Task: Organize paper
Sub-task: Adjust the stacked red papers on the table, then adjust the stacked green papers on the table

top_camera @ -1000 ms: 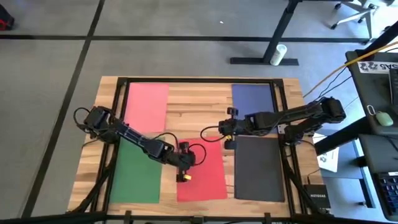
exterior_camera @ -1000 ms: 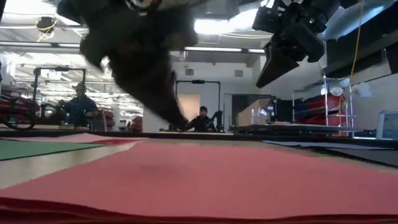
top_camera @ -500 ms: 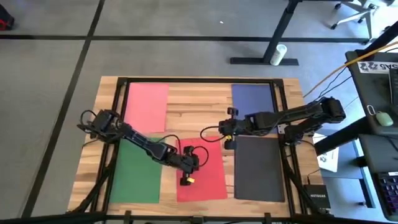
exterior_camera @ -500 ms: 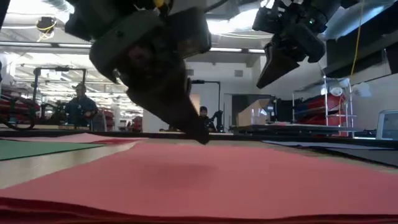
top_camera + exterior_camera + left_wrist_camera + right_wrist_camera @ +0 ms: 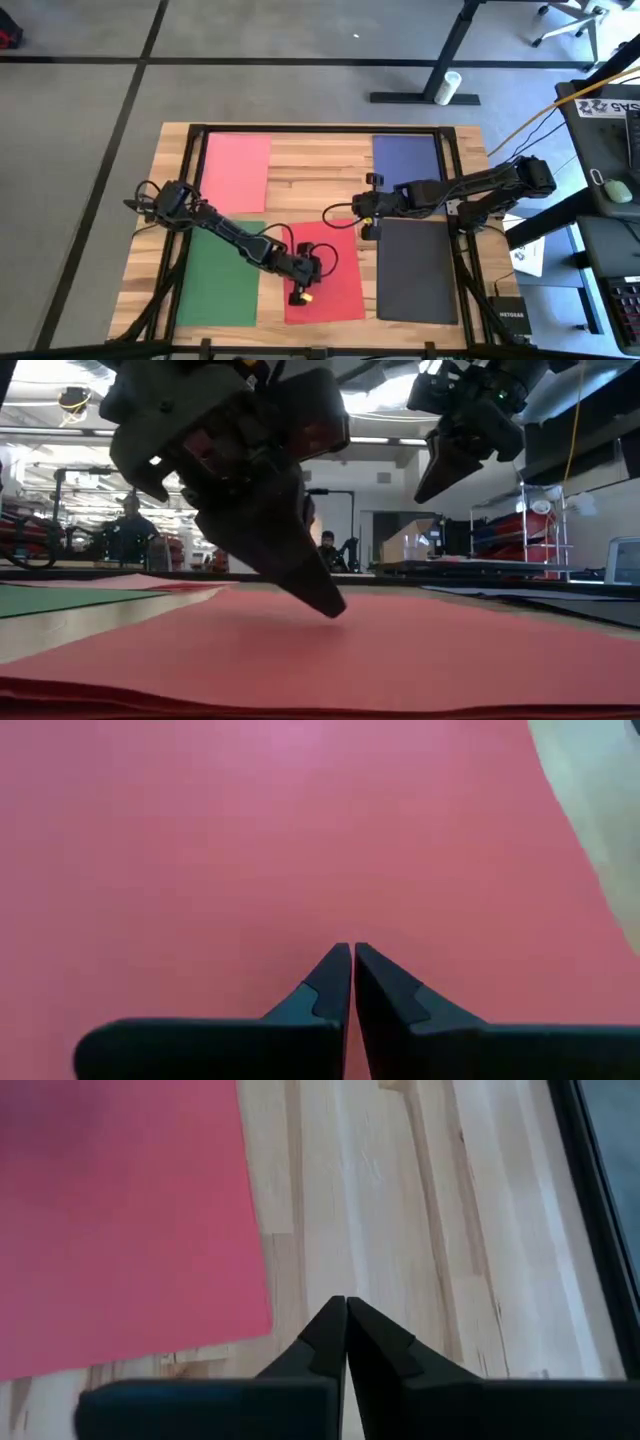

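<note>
Pale wooden bench [image 5: 310,165] carrying, left to right: pink matte sheet [image 5: 235,170] above green matte sheet [image 5: 218,275]; red matte sheet [image 5: 335,280], left hand [image 5: 298,293] tips pressed together on it; right hand [image 5: 367,205], pressed together, raised over bare wood; navy sheet [image 5: 407,155] above dark grey sheet [image 5: 417,270].

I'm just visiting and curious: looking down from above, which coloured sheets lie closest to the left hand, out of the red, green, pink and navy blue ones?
Measured from the left hand in the high view:
1. Red sheet: directly beneath the hand, at the table's near middle.
2. Green sheet: beside the red one, on the left.
3. Pink sheet: far left corner.
4. Navy blue sheet: far right corner.
</note>
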You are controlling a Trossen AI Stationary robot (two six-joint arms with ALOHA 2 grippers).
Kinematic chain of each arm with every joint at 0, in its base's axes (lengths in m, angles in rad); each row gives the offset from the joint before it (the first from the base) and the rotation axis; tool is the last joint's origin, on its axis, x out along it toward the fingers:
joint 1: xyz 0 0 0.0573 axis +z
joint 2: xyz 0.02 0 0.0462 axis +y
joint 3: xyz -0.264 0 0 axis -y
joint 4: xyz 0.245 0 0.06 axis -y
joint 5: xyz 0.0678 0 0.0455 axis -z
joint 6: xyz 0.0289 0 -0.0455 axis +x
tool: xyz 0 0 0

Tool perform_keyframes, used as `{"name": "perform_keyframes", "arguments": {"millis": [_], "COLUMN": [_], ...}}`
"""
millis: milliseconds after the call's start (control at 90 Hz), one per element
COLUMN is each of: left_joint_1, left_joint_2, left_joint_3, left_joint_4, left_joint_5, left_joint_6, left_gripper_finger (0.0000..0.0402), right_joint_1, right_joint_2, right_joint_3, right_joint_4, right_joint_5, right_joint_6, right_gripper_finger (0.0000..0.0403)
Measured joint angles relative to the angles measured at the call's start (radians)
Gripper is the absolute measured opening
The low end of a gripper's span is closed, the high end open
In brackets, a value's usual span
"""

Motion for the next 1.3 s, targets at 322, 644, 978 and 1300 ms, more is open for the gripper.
{"name": "perform_keyframes", "arguments": {"millis": [322,644,978,1300], "left_joint_1": [-0.013,-0.035,-0.045,-0.075], "left_joint_2": [0.000,0.000,-0.004,-0.008], "left_joint_3": [0.000,0.000,0.039,0.297], "left_joint_4": [-0.039,-0.047,-0.126,-0.591], "left_joint_5": [0.006,0.008,0.011,0.021], "left_joint_6": [-0.033,-0.052,-0.041,-0.006], "left_gripper_finger": [0.0000,0.0000,0.0000,0.0000], "right_joint_1": [0.000,0.000,0.000,0.000], "right_joint_2": [0.000,0.000,0.000,0.000], "right_joint_3": [0.000,0.000,0.000,0.000], "right_joint_4": [0.000,-0.006,-0.006,-0.006], "right_joint_5": [0.001,0.002,0.002,0.020], "right_joint_6": [0.000,0.000,0.000,-0.006], "right_gripper_finger": [0.0000,0.0000,0.0000,0.0000]}}
